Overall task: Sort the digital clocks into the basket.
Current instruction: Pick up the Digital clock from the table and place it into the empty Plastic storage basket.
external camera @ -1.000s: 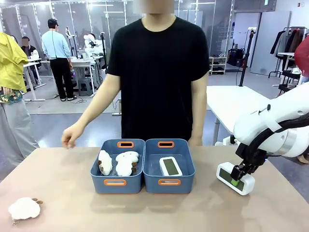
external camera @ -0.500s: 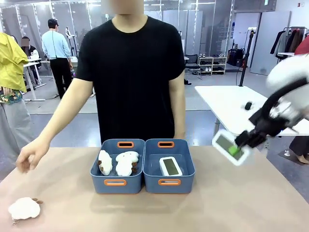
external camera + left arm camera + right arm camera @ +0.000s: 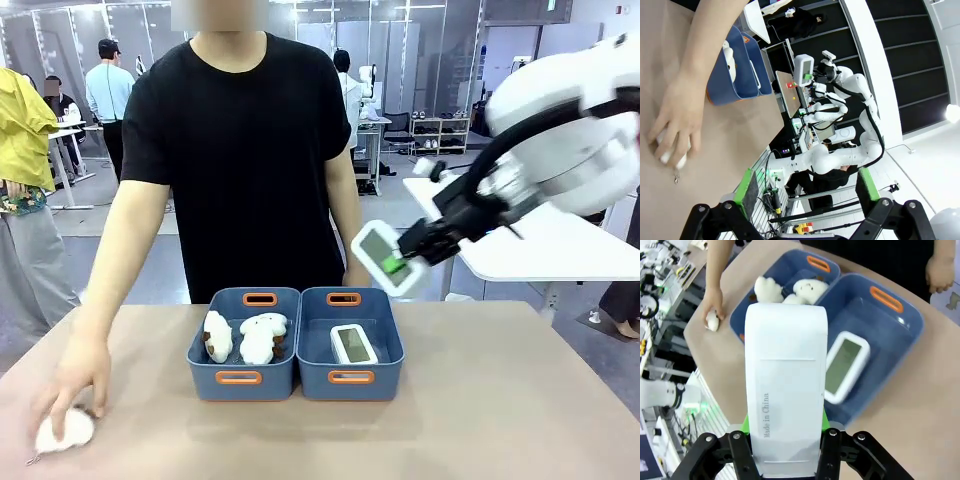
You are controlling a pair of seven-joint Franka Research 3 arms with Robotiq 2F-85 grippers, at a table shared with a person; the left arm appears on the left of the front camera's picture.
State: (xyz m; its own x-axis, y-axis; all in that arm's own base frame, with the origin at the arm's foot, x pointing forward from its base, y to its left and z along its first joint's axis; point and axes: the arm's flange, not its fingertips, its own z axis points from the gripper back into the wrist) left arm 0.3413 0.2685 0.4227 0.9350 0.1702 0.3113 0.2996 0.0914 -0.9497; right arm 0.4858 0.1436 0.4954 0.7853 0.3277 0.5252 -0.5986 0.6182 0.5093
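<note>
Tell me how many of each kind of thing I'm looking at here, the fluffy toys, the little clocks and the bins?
Fluffy white sheep plush toys: 4
White rounded plastic digital clocks with grey screens: 2
Blue rectangular plastic bins with orange handle slots: 2
Total: 8

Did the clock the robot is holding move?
Yes. The held clock rose off the table and went left, now above the right basket.

One clock point(image 3: 353, 344) in right basket point(image 3: 384, 378); second clock point(image 3: 388, 257) above it; sheep point(image 3: 262, 337) in left bin point(image 3: 197, 373).
</note>
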